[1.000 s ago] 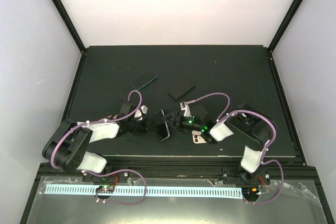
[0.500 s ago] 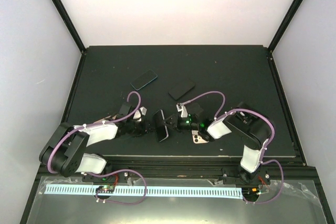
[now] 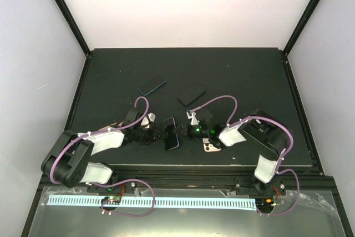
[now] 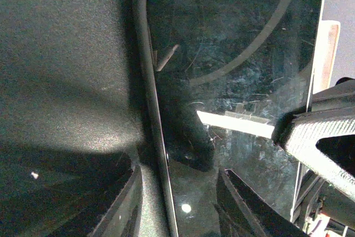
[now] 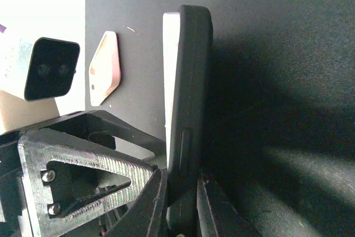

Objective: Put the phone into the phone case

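Surface: black matte tabletop [image 3: 238,76] inside a white-walled booth with black corner posts; both arms reach in from the 6 o'clock edge
Left arm: angled toward table centre, left gripper [image 3: 153,133] at the 9 o'clock edge of the cased phone; its wrist view shows the fingers set apart either side of the phone's lower edge, whether they press on it I cannot tell
Right arm: folded inward, right gripper [image 3: 182,132] at the 3 o'clock side; its wrist view shows the jaws pinched together on the end of the phone case [image 5: 188,104]
Phone: phone [image 3: 170,132] sits between the two grippers, its scratched glass [image 4: 238,81] facing the left wrist camera, the case wrapped round its edge
Spare items: second dark phone [image 3: 152,84] at 11 o'clock of the grippers, flat black rectangle [image 3: 192,94] at 1 o'clock, small pale tab [image 3: 211,147] just by the right arm
Step in hand: judged to be the last seating of phone in case, right side steadying
Next move: likely pressing each corner home, then checking the rim sits flush all round
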### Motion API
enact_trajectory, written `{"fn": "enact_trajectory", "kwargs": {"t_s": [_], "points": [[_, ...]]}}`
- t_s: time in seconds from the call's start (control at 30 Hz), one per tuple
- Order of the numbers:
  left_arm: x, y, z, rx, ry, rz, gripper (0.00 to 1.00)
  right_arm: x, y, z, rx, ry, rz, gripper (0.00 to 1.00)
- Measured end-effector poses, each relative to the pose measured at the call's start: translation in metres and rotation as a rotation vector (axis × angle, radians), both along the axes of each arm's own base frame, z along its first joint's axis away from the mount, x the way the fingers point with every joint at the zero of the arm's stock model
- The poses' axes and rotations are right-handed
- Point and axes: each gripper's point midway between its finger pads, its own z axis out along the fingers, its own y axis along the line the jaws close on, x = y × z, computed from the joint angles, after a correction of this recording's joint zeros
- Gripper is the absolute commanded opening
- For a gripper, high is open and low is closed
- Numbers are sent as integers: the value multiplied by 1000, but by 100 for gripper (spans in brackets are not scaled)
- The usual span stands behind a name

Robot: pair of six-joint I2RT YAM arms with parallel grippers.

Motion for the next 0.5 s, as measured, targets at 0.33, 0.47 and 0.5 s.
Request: {"fn": "enact_trajectory", "kwargs": {"t_s": [0.33, 0.47, 0.5], "points": [[-6, 4, 26, -195, 5, 16, 62, -3, -19, 40, 33, -101, -20, 6], [-4, -7, 64, -340, -69, -33, 62, -4, -27, 78, 112, -176, -34, 7], [-3, -9, 73, -369, -86, -47, 62, -5, -28, 87, 131, -194, -36, 7]]}}
